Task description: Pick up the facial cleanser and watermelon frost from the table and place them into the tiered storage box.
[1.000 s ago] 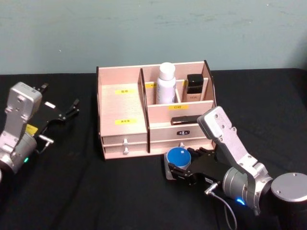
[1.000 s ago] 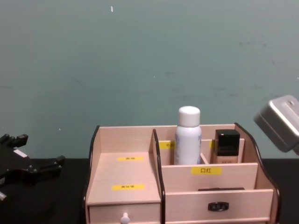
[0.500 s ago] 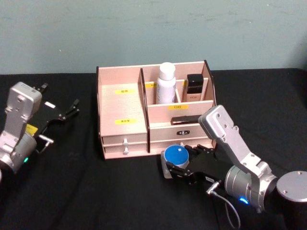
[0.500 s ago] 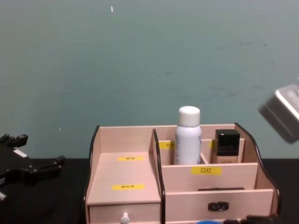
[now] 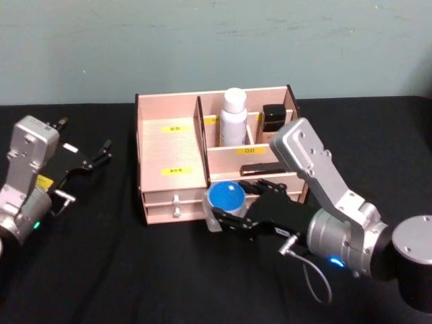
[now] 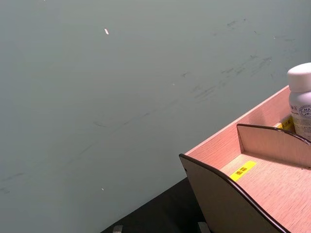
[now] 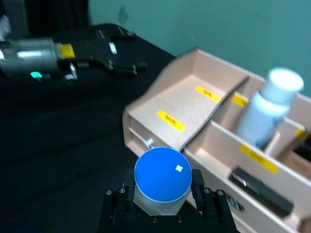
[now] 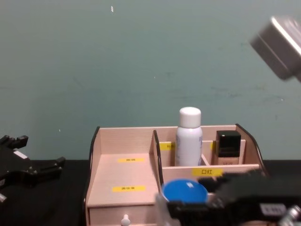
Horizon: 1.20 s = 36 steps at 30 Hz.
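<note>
1. My right hand, pinching one round blue-lidded jar. It was low over the black table a second ago and is now raised to drawer height before the pale-wood tiered storage box.
2. My left hand, fingers spread, parked at the left.
3. In the box: one white bottle and one dark-capped bottle. One yellow label reads "口红".
</note>
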Each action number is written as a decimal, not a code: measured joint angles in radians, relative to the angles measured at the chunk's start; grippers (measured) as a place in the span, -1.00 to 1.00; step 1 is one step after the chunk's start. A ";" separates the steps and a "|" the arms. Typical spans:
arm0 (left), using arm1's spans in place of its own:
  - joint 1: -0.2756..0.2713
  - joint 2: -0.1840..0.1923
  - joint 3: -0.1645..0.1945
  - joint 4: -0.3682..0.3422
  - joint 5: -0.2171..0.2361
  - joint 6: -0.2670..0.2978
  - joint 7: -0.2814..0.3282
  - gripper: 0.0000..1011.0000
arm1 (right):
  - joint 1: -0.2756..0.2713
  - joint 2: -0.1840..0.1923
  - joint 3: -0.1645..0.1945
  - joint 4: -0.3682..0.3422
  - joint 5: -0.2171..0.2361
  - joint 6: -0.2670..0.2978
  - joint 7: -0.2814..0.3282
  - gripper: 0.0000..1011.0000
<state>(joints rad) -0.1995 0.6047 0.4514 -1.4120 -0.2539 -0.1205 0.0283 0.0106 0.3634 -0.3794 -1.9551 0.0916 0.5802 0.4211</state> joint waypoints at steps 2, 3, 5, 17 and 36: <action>0.000 0.000 0.000 0.000 0.000 0.000 0.000 0.98 | 0.012 -0.005 -0.009 -0.003 0.000 0.003 0.000 0.39; 0.000 0.000 0.000 0.000 0.000 0.000 0.000 0.98 | 0.027 -0.011 -0.021 -0.003 0.000 0.006 -0.002 0.39; 0.000 0.000 0.000 0.000 0.000 0.000 0.000 0.98 | 0.042 -0.018 -0.033 0.003 -0.001 0.008 -0.004 0.40; 0.000 0.000 0.000 0.000 0.000 0.000 0.000 0.98 | 0.167 -0.109 -0.095 0.113 -0.014 0.023 -0.038 0.39; 0.000 0.000 0.000 0.000 0.000 0.000 0.000 0.98 | 0.264 -0.193 -0.095 0.256 -0.040 0.013 -0.070 0.40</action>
<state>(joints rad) -0.1995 0.6047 0.4514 -1.4120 -0.2539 -0.1205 0.0283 0.2745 0.1705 -0.4741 -1.6991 0.0520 0.5933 0.3514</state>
